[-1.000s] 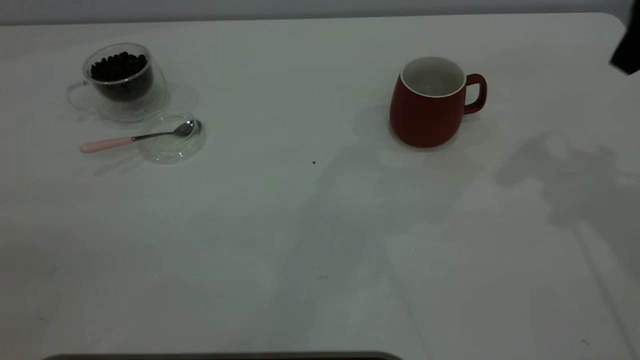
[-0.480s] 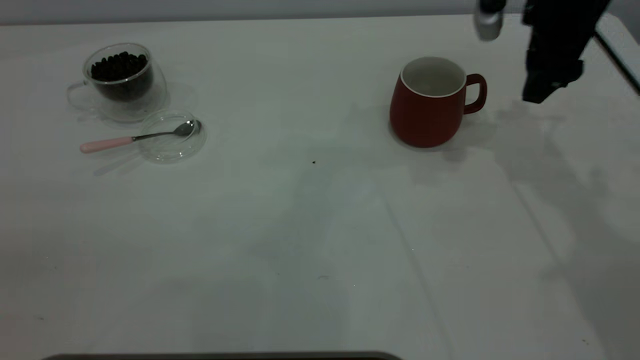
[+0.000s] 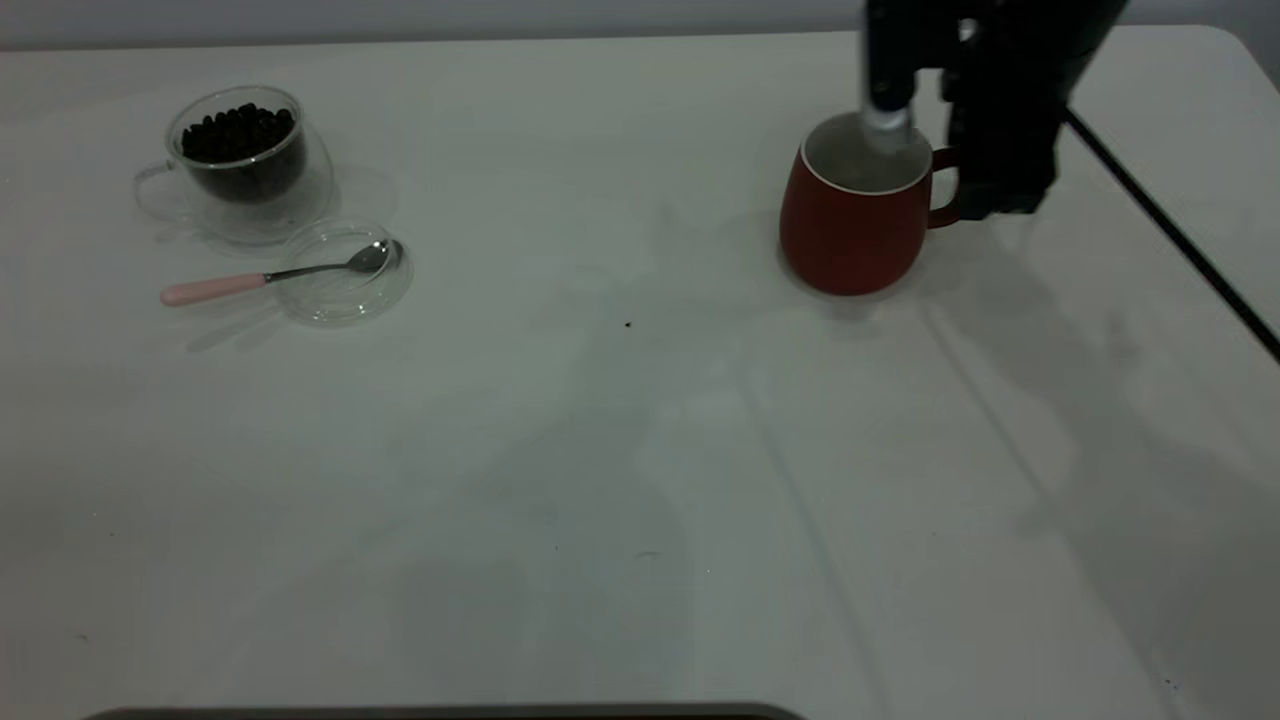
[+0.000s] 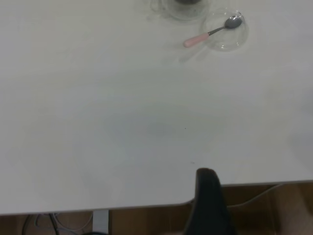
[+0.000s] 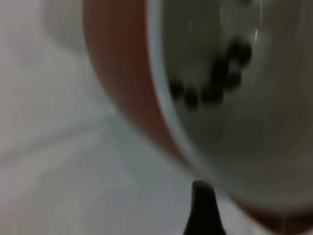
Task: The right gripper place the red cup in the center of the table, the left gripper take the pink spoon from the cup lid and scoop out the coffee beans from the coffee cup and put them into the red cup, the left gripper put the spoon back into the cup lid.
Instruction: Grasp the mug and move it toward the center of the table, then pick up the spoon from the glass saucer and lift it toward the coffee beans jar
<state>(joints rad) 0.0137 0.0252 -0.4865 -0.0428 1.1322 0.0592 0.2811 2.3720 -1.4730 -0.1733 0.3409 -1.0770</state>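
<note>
The red cup [image 3: 852,225], a rounded matte dark-red mug with a thin white rim and a loop handle, stood upright toward the right of the table [image 3: 600,480], a plain white top with a rounded corner. The right wrist view showed a few small dark beads lying against the cup's smooth white inside. The right gripper [image 3: 945,150] hung over it, one finger with a pale grey tip at the mouth of the cup and the other, black, outside by the handle; its jaws stood apart, straddling the rim on the handle side, and whether they touched it could not be told.

Well apart, at the far left, the coffee cup [image 3: 245,165] of clear double-walled glass held a heap of dark coffee beans [image 3: 238,130]. Just beside it lay the cup lid [image 3: 345,272], a shallow clear disc, with the pink spoon [image 3: 275,278] resting its shiny metal bowl inside and its pale handle out over the rim.

The left gripper [image 4: 208,200] was parked off the table edge; its fingers' spread could not be told.
</note>
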